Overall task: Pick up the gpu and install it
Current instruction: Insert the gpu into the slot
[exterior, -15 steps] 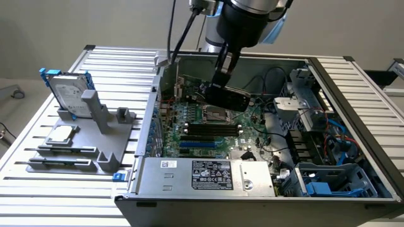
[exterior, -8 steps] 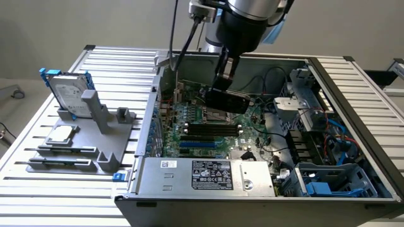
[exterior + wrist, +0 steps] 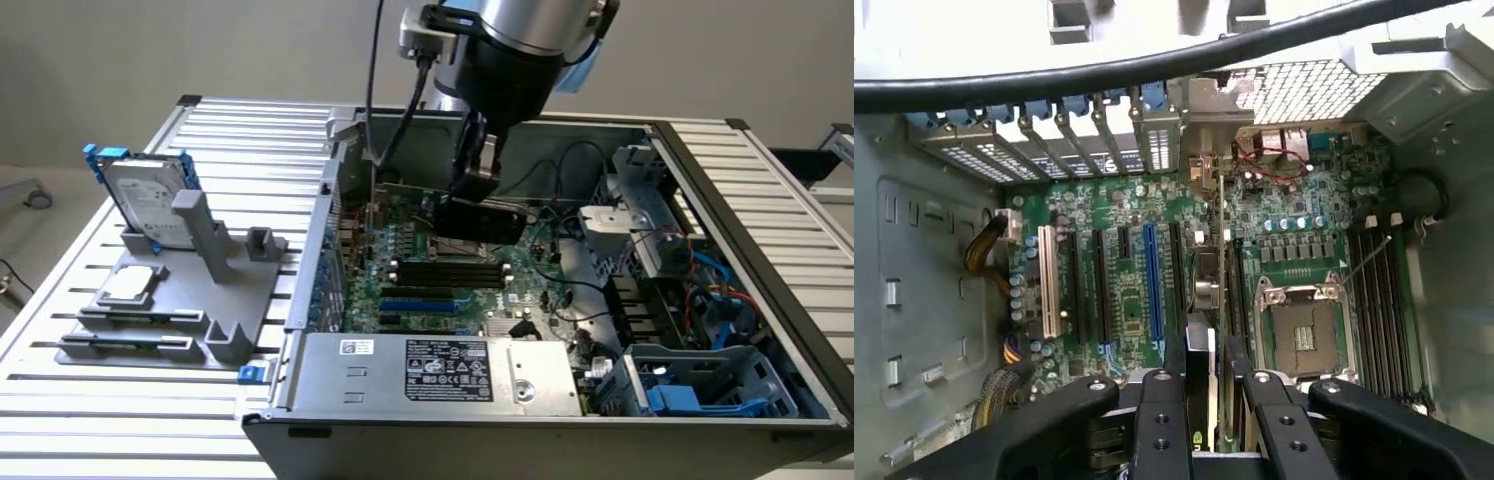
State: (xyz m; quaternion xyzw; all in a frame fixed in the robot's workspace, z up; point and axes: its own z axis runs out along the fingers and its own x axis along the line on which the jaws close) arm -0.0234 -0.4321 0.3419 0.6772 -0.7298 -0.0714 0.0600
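Observation:
The gpu [image 3: 478, 218] is a small card with a black shroud, held on edge inside the open computer case [image 3: 747, 200], just over the green motherboard [image 3: 400, 250]. My gripper [image 3: 474, 180] reaches down from above and is shut on it. In the wrist view the gpu [image 3: 1204, 290] appears edge-on between the black fingers [image 3: 1159, 420], with the gripper [image 3: 1206, 400] closed around it. Its silver end bracket [image 3: 1206, 110] points at the row of rear slot covers [image 3: 1074, 135]. The card lies along the board between the blue slot [image 3: 1149, 280] and the CPU socket [image 3: 1299, 330]. Whether it touches a slot cannot be told.
A grey holder [image 3: 174, 300] on the slatted table to the exterior view's left carries the silver hard drive with blue frame [image 3: 144, 200] and a CPU chip [image 3: 130, 285]. The power supply [image 3: 447, 370] fills the case front. A black cable [image 3: 1104, 65] crosses above. Drive cages [image 3: 694, 380] stand to the right.

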